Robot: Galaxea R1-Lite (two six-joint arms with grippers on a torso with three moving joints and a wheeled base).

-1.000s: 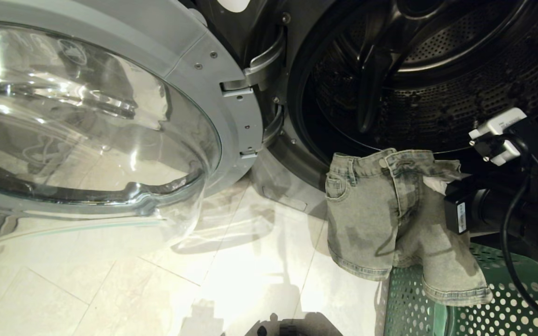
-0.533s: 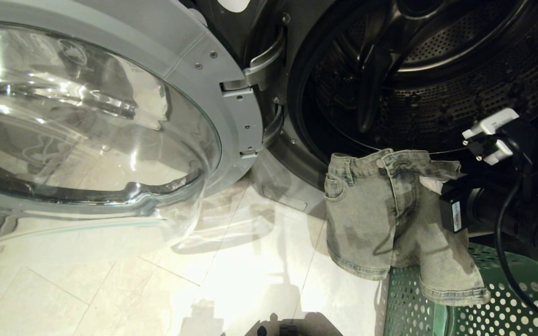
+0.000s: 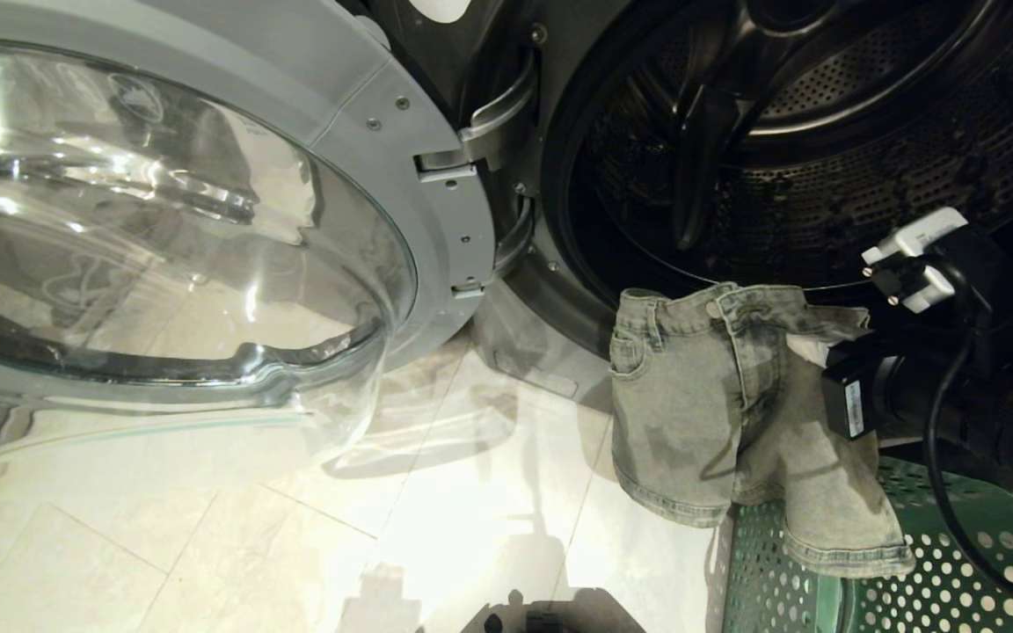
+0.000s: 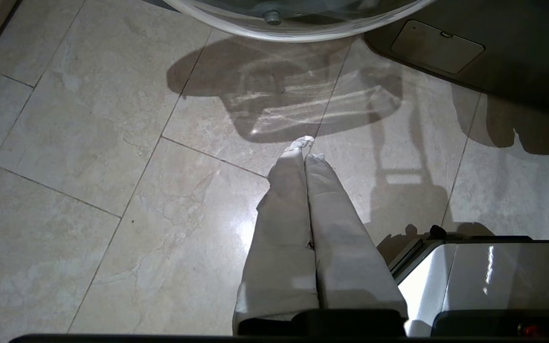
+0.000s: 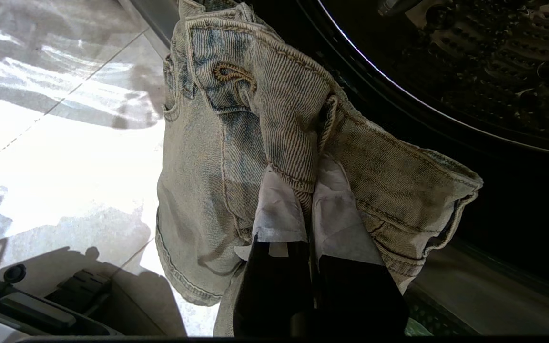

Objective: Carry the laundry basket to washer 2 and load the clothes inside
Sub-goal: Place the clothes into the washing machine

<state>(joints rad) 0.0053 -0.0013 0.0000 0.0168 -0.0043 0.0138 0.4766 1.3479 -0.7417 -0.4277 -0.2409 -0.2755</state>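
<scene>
A dark grey washer stands open in the head view, its perforated drum (image 3: 823, 132) empty; its white label is cut off at the top edge, so no numeral shows. My right gripper (image 3: 810, 347) is shut on the waistband of faded denim shorts (image 3: 717, 413), which hang in front of the drum's lower rim. In the right wrist view the gripper (image 5: 309, 186) has its taped fingers pinching a fold of the shorts (image 5: 236, 119). The green laundry basket (image 3: 911, 563) sits on the floor below the shorts. My left gripper (image 4: 305, 147) is shut and empty, parked over the floor.
The washer's glass door (image 3: 163, 246) is swung wide open on the left, hinged beside the drum opening. Pale tiled floor (image 3: 471, 510) spreads in front. My base (image 4: 493, 276) shows near the left gripper. A service flap (image 4: 436, 45) sits low on the washer front.
The right gripper and the hanging shorts have edged slightly to the left. The door, the basket and the left arm have not moved.
</scene>
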